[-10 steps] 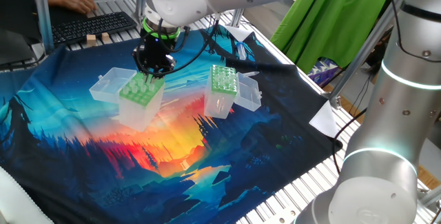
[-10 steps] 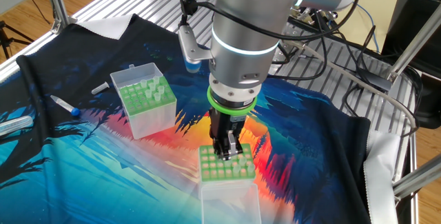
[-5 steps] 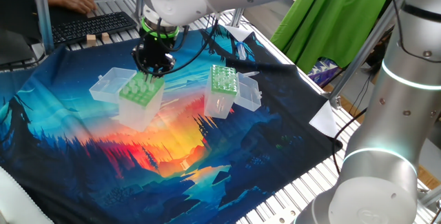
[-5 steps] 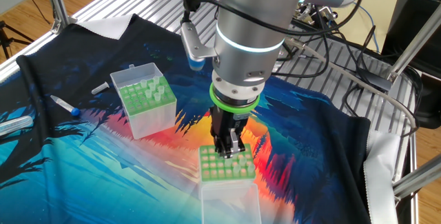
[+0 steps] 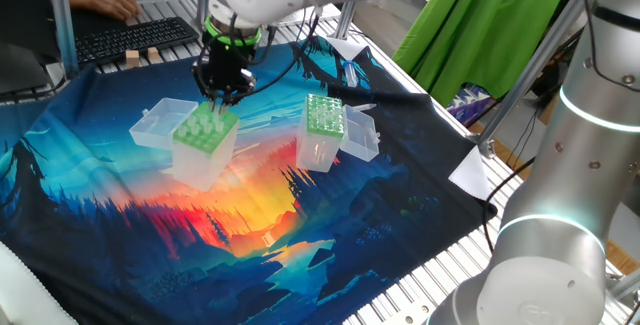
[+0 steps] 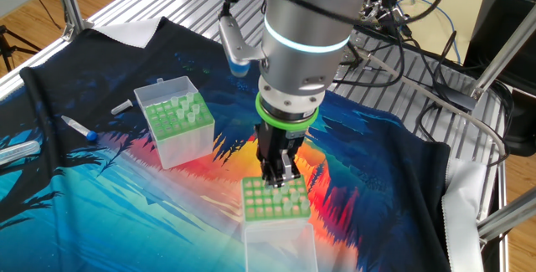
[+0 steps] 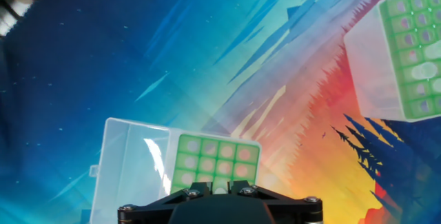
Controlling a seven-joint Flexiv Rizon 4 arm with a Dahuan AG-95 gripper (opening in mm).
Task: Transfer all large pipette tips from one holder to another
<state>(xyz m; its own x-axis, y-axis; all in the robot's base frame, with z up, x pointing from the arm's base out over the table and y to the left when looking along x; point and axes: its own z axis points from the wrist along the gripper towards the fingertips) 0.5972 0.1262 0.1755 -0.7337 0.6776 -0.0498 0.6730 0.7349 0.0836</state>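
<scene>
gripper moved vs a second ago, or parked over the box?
Yes. The gripper has risen slightly, straight up from the wide-holed box, which hasn't shifted; its green collar sits higher in both fixed views.

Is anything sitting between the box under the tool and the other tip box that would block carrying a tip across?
Nothing visible does. Between the wide-holed box and the finer-holed box lies only bare cloth.

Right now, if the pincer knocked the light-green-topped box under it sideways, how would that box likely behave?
The box looks like thin clear plastic, so probably light and easy to shove. It stands fairly tall on cloth, so it might tip rather than slide. Its open lid, lying alongside, may brace one side.
</scene>
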